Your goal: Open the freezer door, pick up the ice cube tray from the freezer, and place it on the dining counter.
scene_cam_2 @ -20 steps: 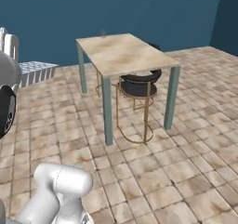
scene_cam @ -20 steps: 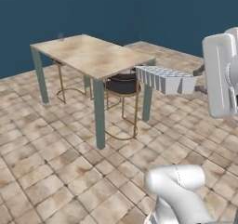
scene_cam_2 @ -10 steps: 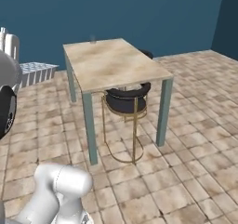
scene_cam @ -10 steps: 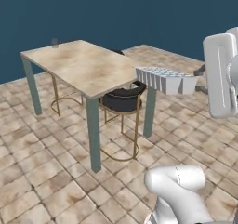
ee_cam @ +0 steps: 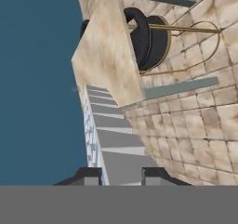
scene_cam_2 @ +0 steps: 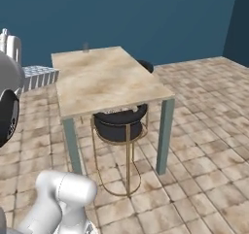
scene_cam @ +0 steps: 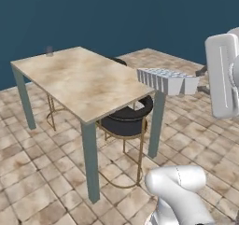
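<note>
The ice cube tray (scene_cam: 165, 80) is a white tray with a grid of pale cells. It hangs level in the air off the near right corner of the dining counter (scene_cam: 84, 81), at about tabletop height. My gripper (scene_cam: 199, 81) is shut on the tray's right end. In the hand view the tray (ee_cam: 109, 135) runs away from between my dark fingertips (ee_cam: 155, 174) toward the beige counter (ee_cam: 104, 60). From the right base view the tray (scene_cam_2: 41, 76) pokes out beside the counter's (scene_cam_2: 104, 77) left edge. The freezer and its door are out of view.
A black-seated stool on a gold wire frame (scene_cam: 123, 119) is tucked under the counter's near end (scene_cam_2: 119, 121). A small grey object (scene_cam: 49, 50) stands at the middle of the counter's far edge. Tiled floor lies all around, and a dark blue wall is behind.
The whole picture has shifted: the base has driven closer to the dining counter, which looks larger and nearer. The tray stays held in the same spot relative to the arm.
</note>
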Tool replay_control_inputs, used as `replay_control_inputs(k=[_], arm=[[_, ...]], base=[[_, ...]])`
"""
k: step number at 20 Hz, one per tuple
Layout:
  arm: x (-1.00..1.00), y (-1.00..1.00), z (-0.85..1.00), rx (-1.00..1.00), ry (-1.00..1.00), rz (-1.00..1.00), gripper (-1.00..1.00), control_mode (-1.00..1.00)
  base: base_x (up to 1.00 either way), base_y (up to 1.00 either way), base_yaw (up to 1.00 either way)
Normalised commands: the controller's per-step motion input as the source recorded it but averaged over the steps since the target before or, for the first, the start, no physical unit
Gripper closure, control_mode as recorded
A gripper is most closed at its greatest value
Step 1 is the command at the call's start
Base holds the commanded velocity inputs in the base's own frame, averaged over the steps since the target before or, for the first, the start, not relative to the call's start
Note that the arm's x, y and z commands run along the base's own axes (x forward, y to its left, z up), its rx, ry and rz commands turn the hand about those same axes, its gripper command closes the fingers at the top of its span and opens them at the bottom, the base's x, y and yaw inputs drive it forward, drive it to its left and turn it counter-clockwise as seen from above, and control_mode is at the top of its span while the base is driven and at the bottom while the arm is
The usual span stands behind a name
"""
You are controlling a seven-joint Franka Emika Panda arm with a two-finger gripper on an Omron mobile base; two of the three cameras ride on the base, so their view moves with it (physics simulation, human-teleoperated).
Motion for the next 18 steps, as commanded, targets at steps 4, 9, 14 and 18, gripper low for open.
replay_control_inputs(k=[4,9,14,18], arm=[[0.0,0.0,0.0,0.0,0.0,0.0,1.0,1.0],[0.0,0.0,0.0,0.0,0.0,0.0,1.0,1.0],[0.0,0.0,0.0,0.0,0.0,0.0,1.0,1.0],[0.0,0.0,0.0,0.0,0.0,0.0,1.0,1.0]], base=[[1.0,0.0,0.02],[0.94,0.0,0.0],[0.86,0.0,0.0],[0.79,0.0,0.0]])
